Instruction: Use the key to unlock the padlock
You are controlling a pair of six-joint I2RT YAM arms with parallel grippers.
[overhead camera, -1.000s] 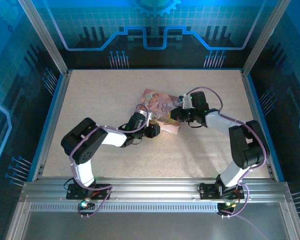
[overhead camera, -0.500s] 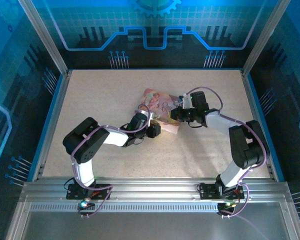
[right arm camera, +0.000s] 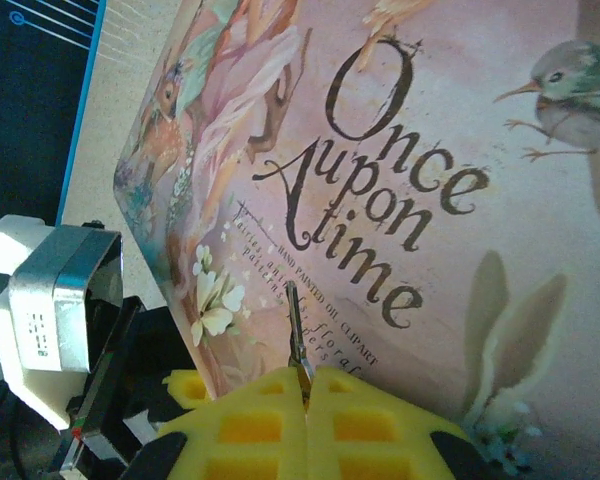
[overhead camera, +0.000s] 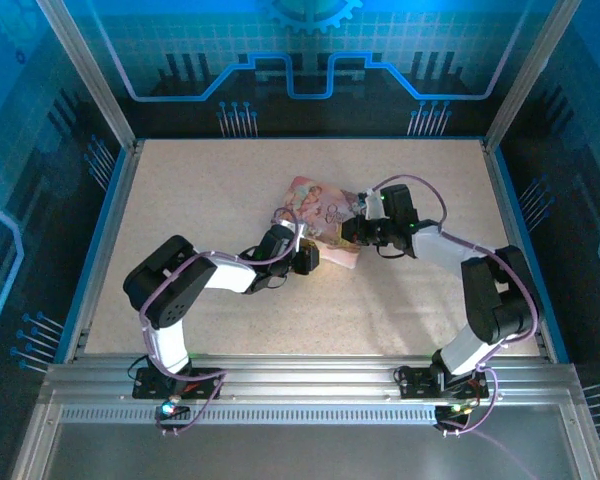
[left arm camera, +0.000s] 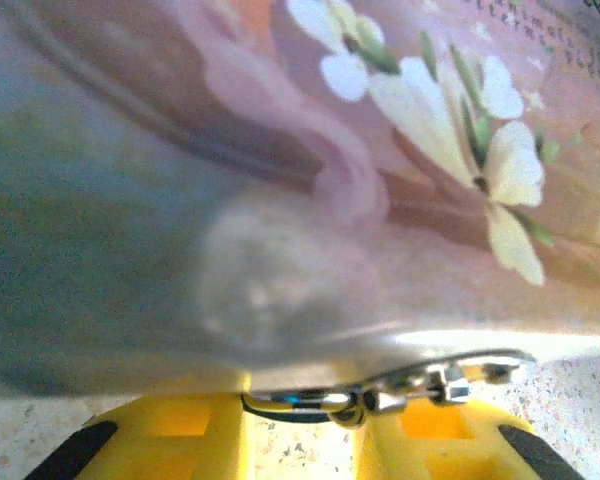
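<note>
Both arms bent inward, left gripper [left arm camera: 306,425] pads parted, right gripper [right arm camera: 306,388] clamped on the key [right arm camera: 295,325]

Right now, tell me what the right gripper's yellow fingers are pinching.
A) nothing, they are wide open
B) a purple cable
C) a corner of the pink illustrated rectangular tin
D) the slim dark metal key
D: in the right wrist view the right gripper is closed on the slim dark metal key, whose blade sticks up in front of the pink illustrated tin.
</note>
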